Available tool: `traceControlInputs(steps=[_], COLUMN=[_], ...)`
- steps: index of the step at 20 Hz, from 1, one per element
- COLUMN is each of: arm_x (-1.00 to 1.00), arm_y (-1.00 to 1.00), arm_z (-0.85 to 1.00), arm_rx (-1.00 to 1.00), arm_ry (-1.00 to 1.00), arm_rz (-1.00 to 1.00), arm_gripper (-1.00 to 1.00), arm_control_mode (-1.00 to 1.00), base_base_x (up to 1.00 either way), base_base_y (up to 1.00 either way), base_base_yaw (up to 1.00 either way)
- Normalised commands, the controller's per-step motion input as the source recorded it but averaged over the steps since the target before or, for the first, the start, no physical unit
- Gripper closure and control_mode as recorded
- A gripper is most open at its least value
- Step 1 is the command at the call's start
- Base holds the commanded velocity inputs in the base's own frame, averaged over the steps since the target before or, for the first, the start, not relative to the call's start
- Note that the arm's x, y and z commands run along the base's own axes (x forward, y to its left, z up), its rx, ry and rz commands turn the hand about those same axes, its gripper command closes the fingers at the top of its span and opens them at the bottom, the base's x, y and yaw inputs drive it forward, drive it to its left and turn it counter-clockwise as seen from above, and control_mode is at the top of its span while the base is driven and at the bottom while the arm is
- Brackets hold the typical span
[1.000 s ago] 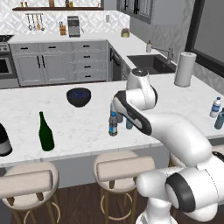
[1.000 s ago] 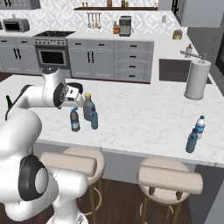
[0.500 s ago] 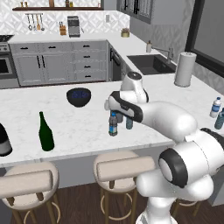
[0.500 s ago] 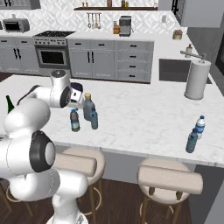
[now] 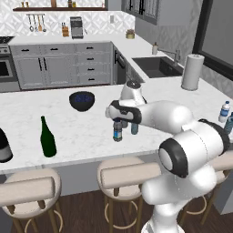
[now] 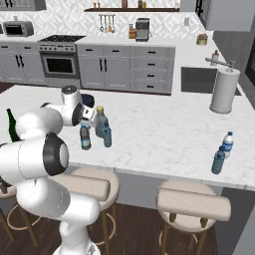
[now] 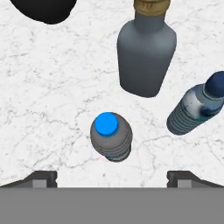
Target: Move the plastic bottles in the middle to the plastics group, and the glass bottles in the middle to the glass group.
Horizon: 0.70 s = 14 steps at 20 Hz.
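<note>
My claw: my gripper [image 7: 112,177] hangs released, jaws spread wide; its two dark tips sit at the lower left and lower right of the hand view, grasping nothing
Beneath my claw: a small plastic bottle [image 7: 111,137] with a bright blue cap, seen from above, stands in the lower centre of the hand view, between my tips and apart from both; in the left base view it stands at centre frame [image 5: 118,131], just below my wrist
Second plastic bottle: a ribbed clear bottle with a dark blue cap [image 7: 197,108] at the right edge of the hand view, near the first but not touching it
Glass bottle: a squat grey bottle with a tan cap [image 7: 146,50] at the upper centre of the hand view, beside both small bottles; in the right base view it stands left of centre [image 6: 100,122]
Dark bowl: a black rounded shape [image 7: 43,8] at the upper left of the hand view; a dark bowl [image 5: 82,100] left of centre in the left base view
Glass group: a tall dark green wine bottle [image 5: 47,138] at middle left of the left base view; a fat dark bottle [image 5: 3,146] at the far left edge
Plastics group: two small blue-capped bottles [image 6: 222,152] at middle right of the right base view
Counter: white marbled island top [image 6: 164,134]; a paper towel roll [image 6: 222,91] at upper right of the right base view
</note>
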Motion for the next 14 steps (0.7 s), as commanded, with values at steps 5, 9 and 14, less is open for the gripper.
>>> traceControlInputs(steps=[5,9,14], arm_x=[0.30,0.10,0.23], arm_y=[0.01,0.00,0.05], arm_z=[-0.26,-0.27,-0.25], arm_rx=[0.00,0.00,0.00], arm_ry=[0.00,0.02,0.00], arm_rz=[0.00,0.00,0.00], arm_gripper=[-1.00,-1.00,-1.00], arm_control_mode=[-1.00,-1.00,-1.00], base_base_x=[0.00,0.00,0.00], base_base_y=[0.00,0.00,0.00], base_base_yaw=[0.00,0.00,0.00])
